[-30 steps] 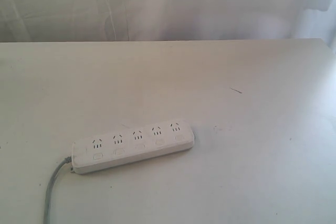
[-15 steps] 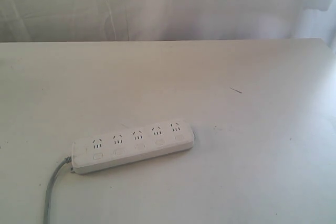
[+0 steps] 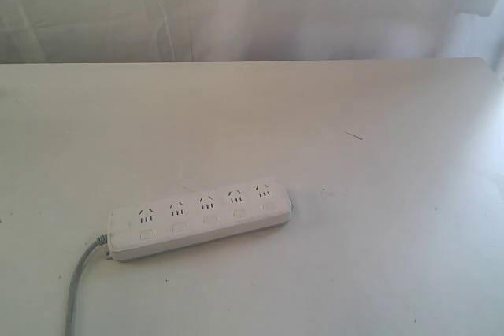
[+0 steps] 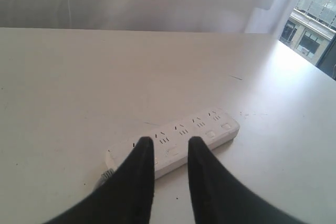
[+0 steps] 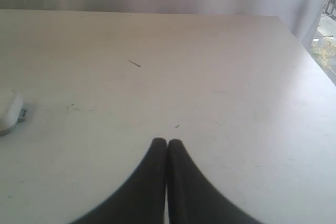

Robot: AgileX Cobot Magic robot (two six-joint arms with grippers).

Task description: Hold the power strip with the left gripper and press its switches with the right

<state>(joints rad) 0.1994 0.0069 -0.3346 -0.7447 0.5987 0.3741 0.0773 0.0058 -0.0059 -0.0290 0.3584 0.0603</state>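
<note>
- Here is the wide, pale white table (image 3: 378, 257), filling the exterior view right up to a light curtain at the back.
- On it lies the long flat white plastic power strip (image 3: 201, 218), socket face up in the near-left part of the exterior view. It sits at a slant, with its far end angled up to the right.
- The black two-finger left hand (image 4: 169, 142) is mostly closed, fingers slightly apart and gripping nothing. The strip's middle shows through the gap, just beyond the fingertips.
- The black two-finger right hand (image 5: 167, 142) is closed, fingertips pressed together on nothing. It hangs over bare table, well apart from the strip's rounded end (image 5: 8, 111).
- A thin grey cord (image 3: 79, 281) leaves the strip's left end and curves toward the near edge.
- Five small white rounded-rectangle switches (image 3: 209, 219) run in a row, one below each socket group, and neither hand is touching them.
</note>
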